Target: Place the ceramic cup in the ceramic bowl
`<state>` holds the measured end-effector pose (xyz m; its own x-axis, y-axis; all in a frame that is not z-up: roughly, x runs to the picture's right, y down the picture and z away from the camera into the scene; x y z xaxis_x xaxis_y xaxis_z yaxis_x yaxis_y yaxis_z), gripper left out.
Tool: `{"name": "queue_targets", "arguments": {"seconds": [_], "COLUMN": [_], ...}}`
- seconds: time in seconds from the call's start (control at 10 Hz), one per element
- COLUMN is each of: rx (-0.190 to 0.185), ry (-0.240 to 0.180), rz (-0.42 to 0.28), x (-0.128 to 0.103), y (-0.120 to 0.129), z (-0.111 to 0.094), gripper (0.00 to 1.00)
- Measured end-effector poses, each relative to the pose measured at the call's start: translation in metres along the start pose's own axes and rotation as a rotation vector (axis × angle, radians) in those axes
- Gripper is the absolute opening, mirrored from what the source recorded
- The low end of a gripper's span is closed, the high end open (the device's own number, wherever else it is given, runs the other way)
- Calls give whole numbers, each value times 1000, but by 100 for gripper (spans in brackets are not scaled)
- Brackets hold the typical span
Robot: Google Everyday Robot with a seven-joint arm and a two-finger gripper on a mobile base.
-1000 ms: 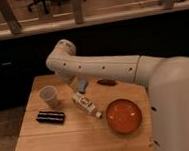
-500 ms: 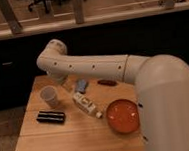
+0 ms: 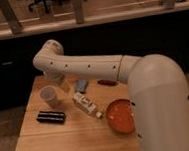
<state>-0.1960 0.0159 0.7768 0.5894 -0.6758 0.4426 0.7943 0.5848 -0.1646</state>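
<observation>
arm has swung left, bent elbow high, gripper [image 3: 61, 82] beside ceramic cup [image 3: 49, 96].

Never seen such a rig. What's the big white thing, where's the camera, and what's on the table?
The big white shape is a robot arm, seen by one camera looking down on a wooden table. Its gripper hangs over the table's back left, close to the pale ceramic cup, jaws open, holding nothing. Also on the table: the orange ceramic bowl, a white bottle on its side, a black bar, a blue object and a small dark red thing.
</observation>
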Motion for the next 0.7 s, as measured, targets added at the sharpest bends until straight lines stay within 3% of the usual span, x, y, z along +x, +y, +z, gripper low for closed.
{"name": "queue_targets", "arguments": {"seconds": [0.7], "rx": [-12], "ry": [-39], "rz": [-75], "x": [-13], "y": [-10], "z": [23], "gripper": [80]}}
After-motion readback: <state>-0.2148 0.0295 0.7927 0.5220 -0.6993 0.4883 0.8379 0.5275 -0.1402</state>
